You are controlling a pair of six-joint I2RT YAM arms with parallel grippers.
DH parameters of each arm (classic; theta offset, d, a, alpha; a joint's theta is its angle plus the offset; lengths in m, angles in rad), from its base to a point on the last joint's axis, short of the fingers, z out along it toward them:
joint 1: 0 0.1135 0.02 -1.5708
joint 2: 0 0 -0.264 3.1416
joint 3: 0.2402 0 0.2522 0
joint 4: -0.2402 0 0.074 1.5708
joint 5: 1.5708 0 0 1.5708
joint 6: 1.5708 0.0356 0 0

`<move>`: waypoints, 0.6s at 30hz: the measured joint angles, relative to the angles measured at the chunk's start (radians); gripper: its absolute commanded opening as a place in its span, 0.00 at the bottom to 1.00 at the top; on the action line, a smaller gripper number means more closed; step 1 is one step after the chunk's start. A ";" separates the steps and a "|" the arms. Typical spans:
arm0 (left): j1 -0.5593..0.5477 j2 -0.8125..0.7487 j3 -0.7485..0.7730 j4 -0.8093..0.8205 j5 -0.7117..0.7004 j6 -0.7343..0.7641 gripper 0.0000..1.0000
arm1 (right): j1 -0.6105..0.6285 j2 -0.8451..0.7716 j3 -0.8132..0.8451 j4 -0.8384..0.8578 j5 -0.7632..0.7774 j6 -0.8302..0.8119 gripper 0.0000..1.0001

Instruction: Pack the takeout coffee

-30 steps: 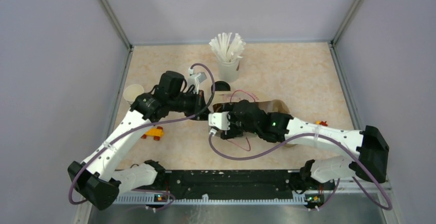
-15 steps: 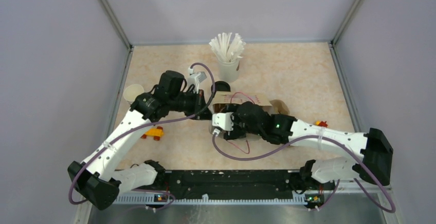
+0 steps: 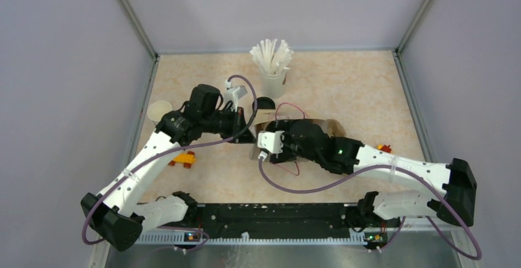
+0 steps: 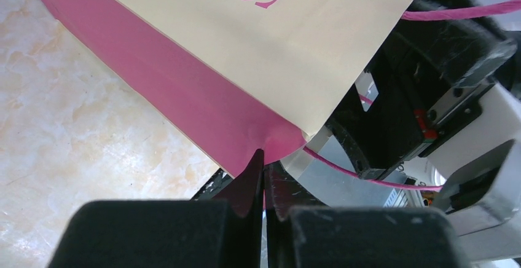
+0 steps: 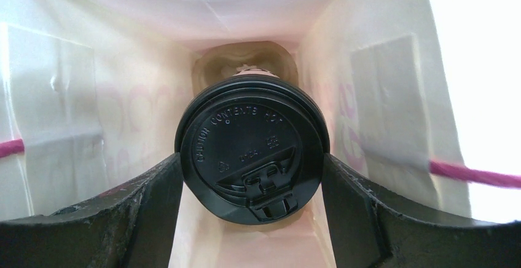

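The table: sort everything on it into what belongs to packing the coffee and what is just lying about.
Part of the job:
- takeout coffee, inside the paper bag
- right gripper, gripping the coffee
- left gripper, pinching the bag's edge

Just lying about:
- cup of straws
- lidless paper cup
- orange toy blocks
- small red-and-yellow piece

Takeout coffee lid reads "CONTENTS HOT"; bag shows "IENCE".

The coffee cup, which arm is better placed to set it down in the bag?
Right. The right gripper grips the coffee cup inside the paper bag, so it need only lower and release. The left gripper is shut on the bag's edge.
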State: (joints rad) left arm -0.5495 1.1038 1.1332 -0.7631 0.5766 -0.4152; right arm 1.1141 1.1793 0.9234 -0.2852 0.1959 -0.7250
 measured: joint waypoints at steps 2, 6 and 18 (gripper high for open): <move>0.000 0.001 0.003 -0.001 0.001 0.005 0.02 | 0.000 -0.016 -0.005 0.007 0.018 -0.005 0.67; 0.000 0.006 0.017 -0.003 0.003 0.022 0.02 | 0.000 -0.052 -0.057 0.055 0.056 -0.028 0.67; 0.000 0.006 0.017 0.004 0.007 0.026 0.02 | -0.063 -0.023 -0.139 0.153 0.115 -0.050 0.67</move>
State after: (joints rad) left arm -0.5495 1.1103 1.1503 -0.7589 0.5838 -0.3897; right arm 1.0508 1.1564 0.7845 -0.1322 0.3111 -0.7753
